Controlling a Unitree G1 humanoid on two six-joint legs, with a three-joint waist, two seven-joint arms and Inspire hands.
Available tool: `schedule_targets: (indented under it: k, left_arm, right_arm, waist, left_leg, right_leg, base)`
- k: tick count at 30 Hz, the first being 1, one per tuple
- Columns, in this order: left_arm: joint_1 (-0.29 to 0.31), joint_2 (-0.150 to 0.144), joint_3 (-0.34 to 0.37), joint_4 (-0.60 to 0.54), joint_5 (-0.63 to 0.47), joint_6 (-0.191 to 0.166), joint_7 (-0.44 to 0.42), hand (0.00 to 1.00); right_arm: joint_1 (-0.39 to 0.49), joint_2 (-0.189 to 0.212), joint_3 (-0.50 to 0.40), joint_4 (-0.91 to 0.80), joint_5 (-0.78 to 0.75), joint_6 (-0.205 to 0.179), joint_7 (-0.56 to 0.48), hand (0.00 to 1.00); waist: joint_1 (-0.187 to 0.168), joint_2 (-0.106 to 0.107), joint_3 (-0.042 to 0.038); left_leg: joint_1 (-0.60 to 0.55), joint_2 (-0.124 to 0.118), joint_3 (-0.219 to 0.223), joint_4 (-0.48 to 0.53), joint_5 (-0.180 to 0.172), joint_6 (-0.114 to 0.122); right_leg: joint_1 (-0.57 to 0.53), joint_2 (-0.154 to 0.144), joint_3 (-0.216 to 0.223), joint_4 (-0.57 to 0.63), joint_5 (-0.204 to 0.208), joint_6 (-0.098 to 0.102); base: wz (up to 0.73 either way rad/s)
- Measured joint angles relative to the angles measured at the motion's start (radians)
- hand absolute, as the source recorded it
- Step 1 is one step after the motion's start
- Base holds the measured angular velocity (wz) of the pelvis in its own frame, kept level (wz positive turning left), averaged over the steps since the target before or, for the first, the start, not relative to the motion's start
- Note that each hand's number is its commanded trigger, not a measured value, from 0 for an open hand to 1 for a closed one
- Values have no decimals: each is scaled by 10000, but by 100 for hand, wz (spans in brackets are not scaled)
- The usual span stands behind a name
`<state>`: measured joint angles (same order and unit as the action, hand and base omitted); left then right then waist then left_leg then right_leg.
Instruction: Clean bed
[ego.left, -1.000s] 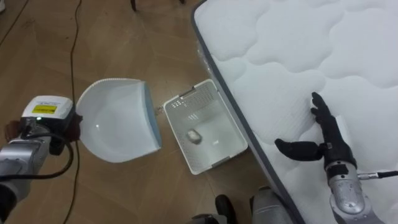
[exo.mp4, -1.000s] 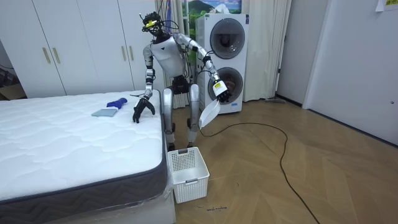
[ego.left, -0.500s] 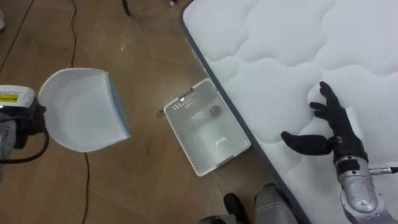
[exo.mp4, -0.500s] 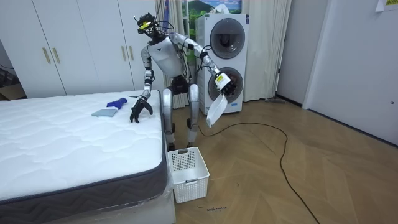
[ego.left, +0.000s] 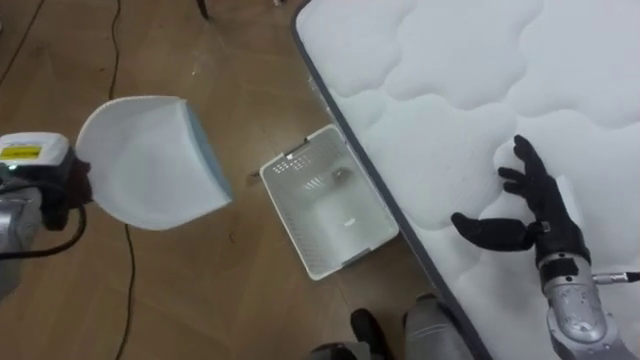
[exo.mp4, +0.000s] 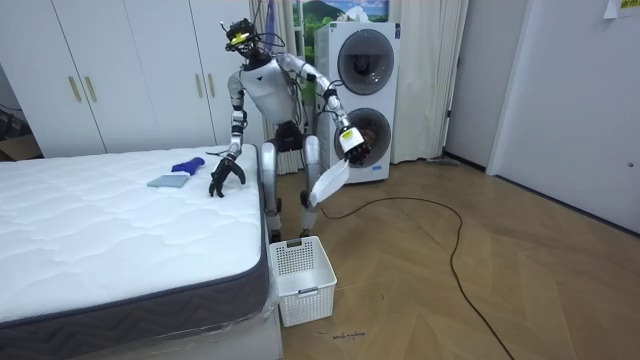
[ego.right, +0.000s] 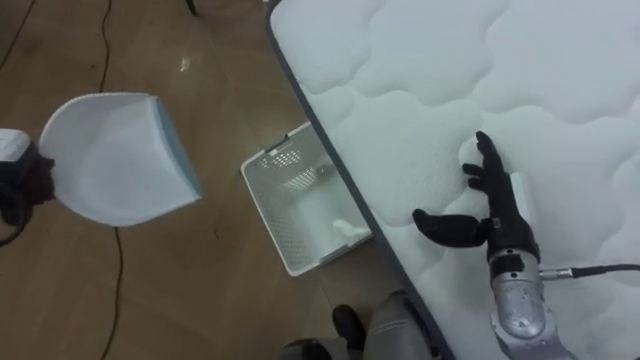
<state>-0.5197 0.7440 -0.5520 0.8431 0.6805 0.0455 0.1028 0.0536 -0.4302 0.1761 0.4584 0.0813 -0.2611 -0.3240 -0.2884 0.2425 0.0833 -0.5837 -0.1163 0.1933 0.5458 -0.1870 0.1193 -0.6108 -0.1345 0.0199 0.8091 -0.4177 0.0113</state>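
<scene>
the right robot hand (ego.left: 530, 212) hung just above the bed (ego.left: 470, 90), close to its edge, fingers straight and spread, thumb out to the side, holding nothing. in the room view its fingertips pointed down at the white quilted mattress; whether they touched it i could not tell. the left robot hand (ego.left: 62, 188) was out over the wooden floor (ego.left: 200, 290), well away from the bed, fingers curled round the handle of a white dustpan (ego.left: 150, 165) with a pale blue front edge. the pan was held in the air, tilted, its open mouth toward a white slotted basket (ego.left: 325, 215). the basket stood on the floor right beside the bed's grey side. the robot stood upright at that side of the bed, next to the basket. further along the mattress lay a dark blue cloth (exo.mp4: 187, 165) and a flat grey-blue piece (exo.mp4: 168, 181) just beside it. two stacked washing machines (exo.mp4: 358, 100) stood behind the robot.
</scene>
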Motion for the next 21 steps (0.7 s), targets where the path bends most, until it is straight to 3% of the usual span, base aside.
schedule_targets:
  k: [2, 4, 8, 9, 12, 14, 15, 16, 17, 18, 20, 21]
  left_arm:
    - [559, 2, 165, -737, 8, -255, 374, 100]
    - [1879, -26, 781, -1948, -5, -536, 1090, 100]
    - [3079, -380, 1707, -2717, -17, -1121, 1815, 100]
    - [3368, -545, 2116, -2937, -29, -1227, 2094, 100]
    - [4188, -1108, 3009, -3746, -228, -1379, 2755, 100]
    - [4601, -1516, 3420, -4173, -264, -1586, 2985, 100]
    - [4914, -1862, 3684, -4567, -417, -1635, 3089, 100]
    - [5155, -2214, 3878, -4916, -518, -1680, 3246, 100]
    - [5252, -2357, 3941, -5040, -632, -1730, 3335, 100]
    - [5415, -2551, 3963, -5165, -834, -1894, 3559, 100]
    - [5731, -3003, 4150, -5304, -815, -2039, 3668, 100]
    - [5932, -3327, 4272, -5488, -820, -2064, 3671, 100]
  right_arm:
    - [139, 3, 75, 12, -44, -9, -5, 0]
    - [171, 14, 396, 407, -84, -43, -10, 0]
    - [500, 130, 456, 781, -408, 28, -79, 0]
    - [758, 265, 369, 834, -531, 74, -174, 0]
    - [1603, 485, 63, 833, -445, 367, -227, 0]
    - [2110, 523, -310, 814, -406, 491, -288, 0]
    - [2390, 645, -687, 810, -469, 584, -327, 0]
    - [2578, 821, -984, 730, -454, 700, -371, 0]
    - [2647, 875, -1028, 636, -429, 731, -374, 0]
    - [2733, 935, -987, 335, -421, 757, -340, 0]
    - [2782, 1070, -996, 49, -461, 732, -289, 0]
    - [2729, 1188, -997, 46, -469, 678, -287, 0]
  waist:
    - [191, -177, -97]
    - [489, -493, -258]
    - [866, -787, -425]
    - [920, -871, -472]
    - [1110, -1242, -682]
    - [1249, -1381, -734]
    - [1285, -1485, -776]
    - [1358, -1561, -799]
    - [1394, -1616, -794]
    - [1636, -1775, -746]
    - [1992, -1901, -727]
    - [2141, -1983, -749]
  left_leg:
    - [134, 78, 92, 55, -127, -22]
    - [460, 169, 91, 38, -275, -92]
    - [1206, 460, -53, -6, -462, -264]
    - [1522, 602, -51, -80, -539, -306]
    - [2498, 681, -53, -706, -623, -395]
    - [3046, 703, -37, -1058, -622, -399]
    - [3375, 756, 109, -1269, -621, -400]
    - [3631, 847, 273, -1382, -645, -415]
    - [3739, 899, 373, -1414, -670, -415]
    - [4022, 1033, 844, -1544, -725, -430]
    - [4380, 1208, 1237, -1641, -856, -454]
    - [4592, 1339, 1671, -1785, -893, -456]
  right_leg:
    - [93, 36, 149, -60, 16, -10]
    - [311, 296, 637, -244, 97, -17]
    - [1228, 714, 1001, -1017, 369, -55]
    - [1617, 858, 1013, -1358, 481, -77]
    - [2487, 1022, 1234, -2013, 673, -72]
    - [3015, 1067, 1237, -2462, 828, -35]
    - [3273, 1124, 1232, -2747, 962, -5]
    - [3469, 1140, 1159, -2993, 1135, 31]
    - [3537, 1166, 1146, -3087, 1217, 28]
    - [3534, 1179, 1048, -3117, 1380, 37]
    - [3535, 1125, 300, -3249, 1696, -46]
    - [3538, 939, -636, -3393, 1919, -210]
  base:
    - [-40]
    - [-75]
    - [-59]
    - [-34]
    - [-35]
    - [-38]
    - [-55]
    - [-63]
    - [-96]
    - [-133]
    - [-151]
    - [-143]
